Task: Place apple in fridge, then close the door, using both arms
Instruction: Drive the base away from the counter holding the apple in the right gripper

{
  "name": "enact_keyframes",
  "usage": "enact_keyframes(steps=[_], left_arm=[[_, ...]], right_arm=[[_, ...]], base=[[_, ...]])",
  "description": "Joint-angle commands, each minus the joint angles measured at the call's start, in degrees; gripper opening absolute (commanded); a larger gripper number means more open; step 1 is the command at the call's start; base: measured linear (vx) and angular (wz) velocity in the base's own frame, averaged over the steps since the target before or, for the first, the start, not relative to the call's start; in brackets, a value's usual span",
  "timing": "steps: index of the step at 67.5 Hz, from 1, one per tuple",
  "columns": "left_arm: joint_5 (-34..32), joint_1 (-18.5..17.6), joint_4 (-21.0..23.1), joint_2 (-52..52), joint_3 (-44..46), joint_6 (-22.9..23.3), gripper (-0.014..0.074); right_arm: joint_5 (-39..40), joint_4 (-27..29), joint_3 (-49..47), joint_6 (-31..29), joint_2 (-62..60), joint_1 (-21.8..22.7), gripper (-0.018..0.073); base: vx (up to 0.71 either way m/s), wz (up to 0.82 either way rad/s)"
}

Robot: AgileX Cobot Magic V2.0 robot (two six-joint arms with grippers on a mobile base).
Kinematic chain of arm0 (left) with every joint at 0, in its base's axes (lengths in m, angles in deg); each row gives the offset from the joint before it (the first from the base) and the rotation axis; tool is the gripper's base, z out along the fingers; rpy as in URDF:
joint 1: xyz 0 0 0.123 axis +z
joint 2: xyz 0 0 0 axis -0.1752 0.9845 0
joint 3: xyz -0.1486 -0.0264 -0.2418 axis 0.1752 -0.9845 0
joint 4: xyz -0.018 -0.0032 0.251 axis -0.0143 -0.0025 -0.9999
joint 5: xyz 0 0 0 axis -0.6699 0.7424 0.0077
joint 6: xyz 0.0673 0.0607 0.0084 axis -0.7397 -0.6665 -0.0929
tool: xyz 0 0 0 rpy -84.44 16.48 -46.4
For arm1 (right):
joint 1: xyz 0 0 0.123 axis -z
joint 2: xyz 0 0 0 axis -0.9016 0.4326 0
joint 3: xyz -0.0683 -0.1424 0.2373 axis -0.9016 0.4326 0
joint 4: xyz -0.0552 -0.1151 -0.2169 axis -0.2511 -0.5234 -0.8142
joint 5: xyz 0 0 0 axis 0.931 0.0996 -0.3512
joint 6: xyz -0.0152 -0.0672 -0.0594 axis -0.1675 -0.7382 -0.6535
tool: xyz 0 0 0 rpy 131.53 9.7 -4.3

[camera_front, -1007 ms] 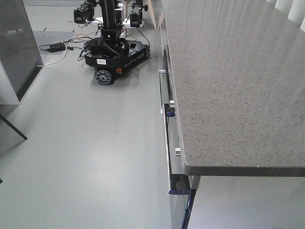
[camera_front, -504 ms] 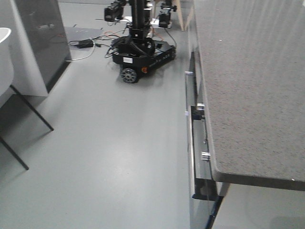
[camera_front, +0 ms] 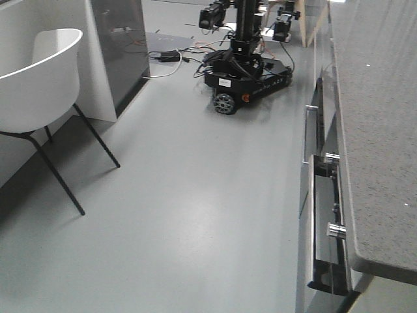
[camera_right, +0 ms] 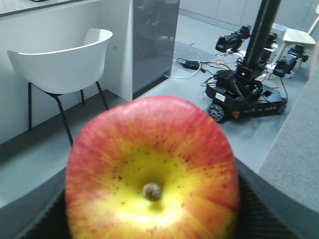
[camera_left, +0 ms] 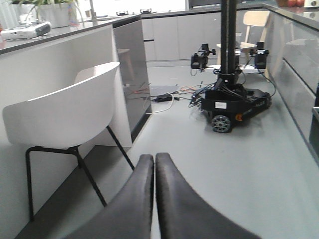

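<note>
The apple (camera_right: 152, 174), red with a yellow patch around its stem dimple, fills the right wrist view. My right gripper (camera_right: 152, 206) is shut on it, with black fingers (camera_right: 271, 211) showing at both sides. My left gripper (camera_left: 154, 159) is shut and empty, its two black fingers pressed together above the grey floor. Neither gripper nor arm shows in the front view. The fridge and its door are out of view.
A white chair (camera_front: 39, 72) stands at the left beside a white counter with a dark grey end panel (camera_front: 120, 45). A separate black wheeled robot (camera_front: 247, 72) with cables is ahead. A grey-topped counter (camera_front: 384, 130) with protruding handles (camera_front: 319, 222) runs along the right.
The front view has swung left: the grey-topped counter slid to the right edge, the wheeled robot and dark grey panel shifted right, and the white chair came into view.
</note>
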Motion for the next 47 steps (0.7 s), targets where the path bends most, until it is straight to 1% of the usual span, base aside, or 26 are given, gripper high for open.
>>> enact_keyframes(steps=[1, 20, 47], left_arm=[[-4.21, 0.29, 0.3, -0.92, -1.62, 0.59, -0.0006], [-4.21, 0.29, 0.3, -0.92, -1.62, 0.59, -0.0006], [-4.21, 0.29, 0.3, -0.92, -1.62, 0.59, -0.0006]], right_arm=[[4.36, 1.27, -1.63, -0.23, -0.22, -0.03, 0.0039], [4.37, 1.27, -1.63, -0.68, -0.22, -0.03, 0.0039], [4.37, 1.27, -1.63, -0.68, -0.22, -0.03, 0.0039]], base=[[0.01, 0.24], [0.01, 0.27], [0.0, 0.4]])
